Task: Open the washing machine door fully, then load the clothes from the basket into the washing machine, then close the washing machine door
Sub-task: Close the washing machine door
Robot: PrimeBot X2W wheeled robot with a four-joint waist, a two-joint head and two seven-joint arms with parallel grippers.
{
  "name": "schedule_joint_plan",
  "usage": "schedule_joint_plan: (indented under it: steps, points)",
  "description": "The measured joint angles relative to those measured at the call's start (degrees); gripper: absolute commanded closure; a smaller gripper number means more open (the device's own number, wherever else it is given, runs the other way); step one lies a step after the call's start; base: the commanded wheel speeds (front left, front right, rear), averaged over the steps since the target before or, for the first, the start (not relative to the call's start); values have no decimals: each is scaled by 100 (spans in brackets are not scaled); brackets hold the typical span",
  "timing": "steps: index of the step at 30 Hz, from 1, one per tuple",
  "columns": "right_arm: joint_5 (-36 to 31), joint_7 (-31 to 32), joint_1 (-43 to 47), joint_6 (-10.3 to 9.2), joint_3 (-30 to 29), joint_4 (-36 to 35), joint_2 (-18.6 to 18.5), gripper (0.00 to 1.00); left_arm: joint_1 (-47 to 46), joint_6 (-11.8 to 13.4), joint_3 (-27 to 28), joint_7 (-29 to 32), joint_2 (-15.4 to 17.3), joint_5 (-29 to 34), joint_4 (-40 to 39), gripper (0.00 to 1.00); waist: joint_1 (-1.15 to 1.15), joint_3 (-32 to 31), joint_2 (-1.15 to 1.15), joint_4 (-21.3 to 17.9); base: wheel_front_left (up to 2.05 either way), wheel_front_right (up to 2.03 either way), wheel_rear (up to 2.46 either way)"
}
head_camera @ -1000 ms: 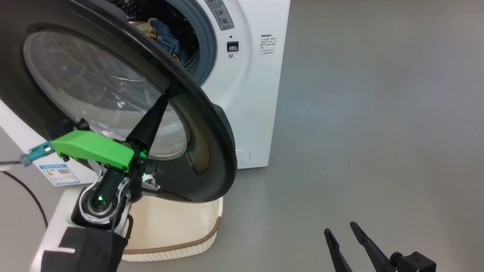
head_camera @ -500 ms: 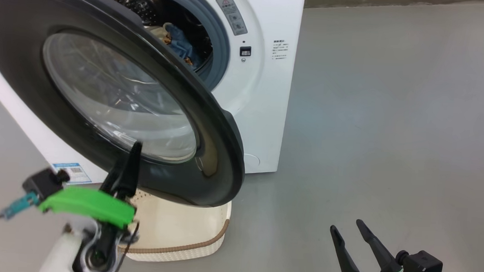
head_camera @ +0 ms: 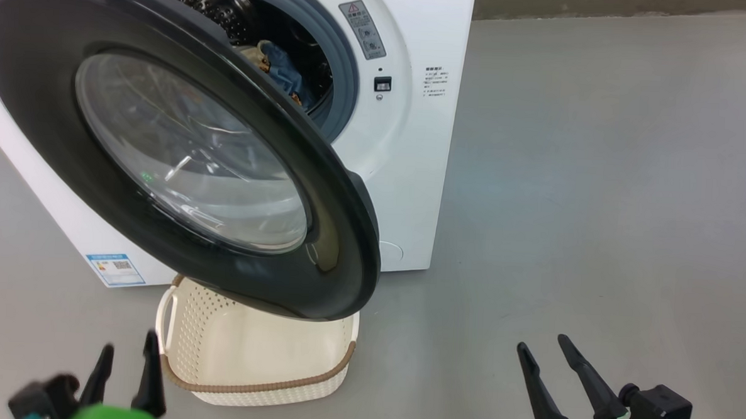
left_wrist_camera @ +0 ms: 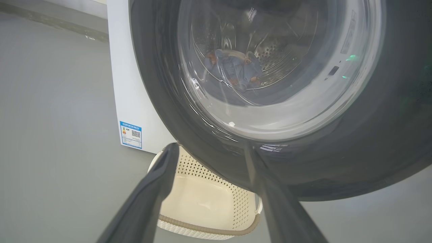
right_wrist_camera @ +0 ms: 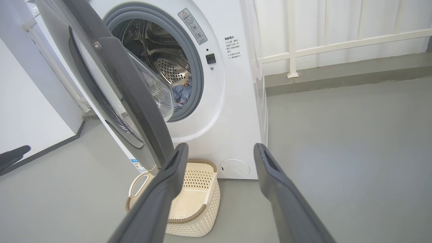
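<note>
Right, loading looks done: the basket (head_camera: 204, 318) shows bare cream walls and bottom, nothing in it. It stands on the floor (head_camera: 601, 181) against the foot of the washing machine (head_camera: 407, 142), partly under the lower edge of the washing machine door (head_camera: 186, 157). The clothes (head_camera: 281, 73), blue fabric with orange-brown print, lie bunched low in the drum (right_wrist_camera: 162, 50), close to the front lip and the grey gasket (head_camera: 348, 63). I cannot tell whether any fabric touches the gasket.

The door hangs swung out about halfway, hinge on the robot's left, glass bowl facing the drum, free edge out over the basket. Not latched.

The left gripper (head_camera: 130, 340) sits at the lower left of the head view, fingers apart, nothing between them, clear of the door. Its wrist view looks at the door's outer face from in front. The right gripper (head_camera: 541, 343) is low on the right over bare floor, fingers also apart and empty, well away from the machine.

The step in hand, as I judge it, is closing the door. The next move calls for a push on the outer black rim near the free edge, towards the machine, carried through until the latch catches. The left arm is nearer. Risk: cloth near the lip could get pinched at the gasket.
</note>
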Motion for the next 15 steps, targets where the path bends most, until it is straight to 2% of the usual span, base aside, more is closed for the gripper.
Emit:
schedule_joint_plan:
  steps: [8,15]
  points:
    - [-87,0,75,1,-179,-3,5,0,823,-24,686,-13,-331,1209,-441,0,0,-67,0,44,0,0,0]
    - [-320,1,112,0,-538,123,57,0,1220,-294,1110,-13,-608,1689,-512,0,0,-203,0,120,0,0,0]
